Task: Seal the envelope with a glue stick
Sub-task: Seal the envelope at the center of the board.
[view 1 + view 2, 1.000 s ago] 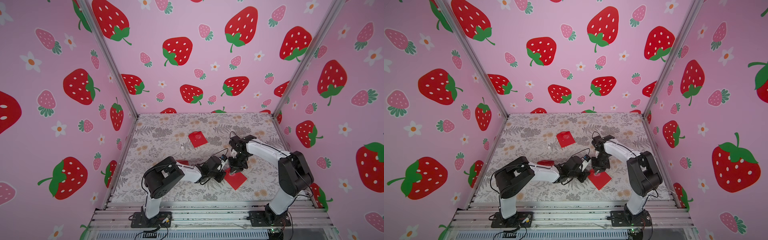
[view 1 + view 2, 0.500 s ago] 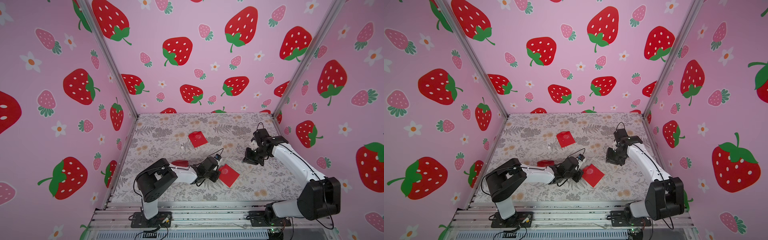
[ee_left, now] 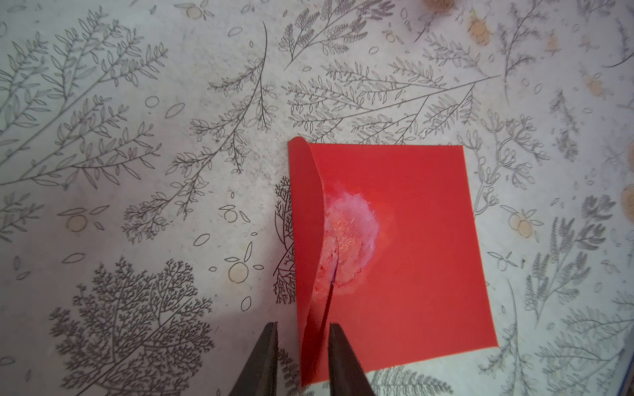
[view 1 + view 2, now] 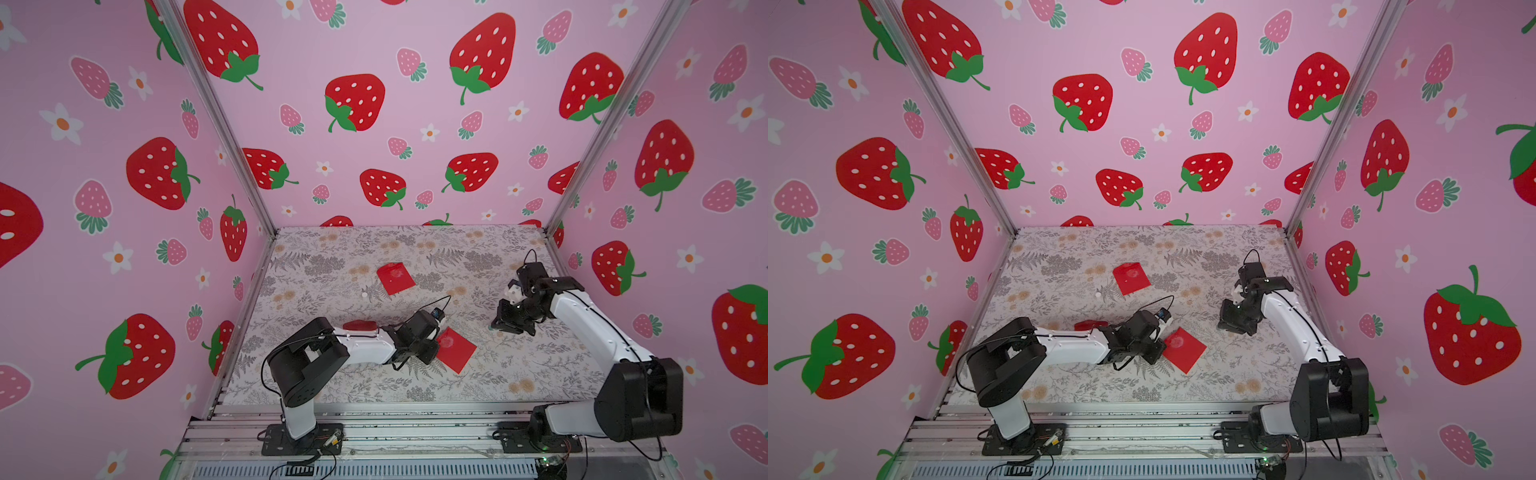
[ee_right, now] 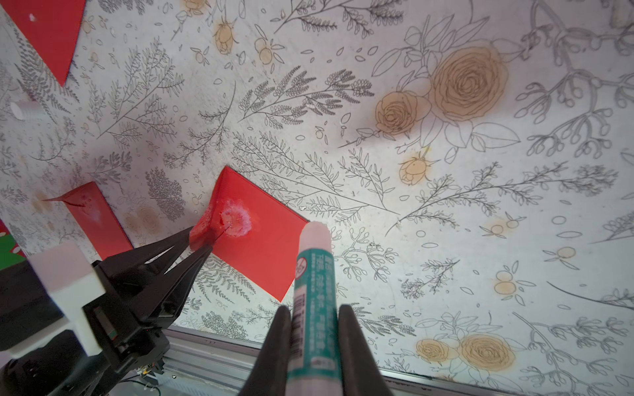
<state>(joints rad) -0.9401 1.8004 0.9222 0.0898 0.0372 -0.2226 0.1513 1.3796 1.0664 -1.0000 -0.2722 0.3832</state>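
Observation:
The red envelope lies flat on the floral table, with a whitish glue patch under its half-raised flap. My left gripper stands at the envelope's flap edge. Its jaws are slightly apart, and the flap rises between them without being pinched. My right gripper hovers to the right of the envelope, shut on the glue stick. The stick is white with a teal label, uncapped, its pale tip pointing toward the envelope.
A second red envelope lies farther back at mid-table. A third red envelope sits just behind my left forearm. A small white cap-like cylinder rests left of the far envelope. Pink walls close three sides.
My right arm has swung away from the envelope to the right, carrying the glue stick. My left gripper's jaws have parted around the flap, and the envelope has shifted slightly left.

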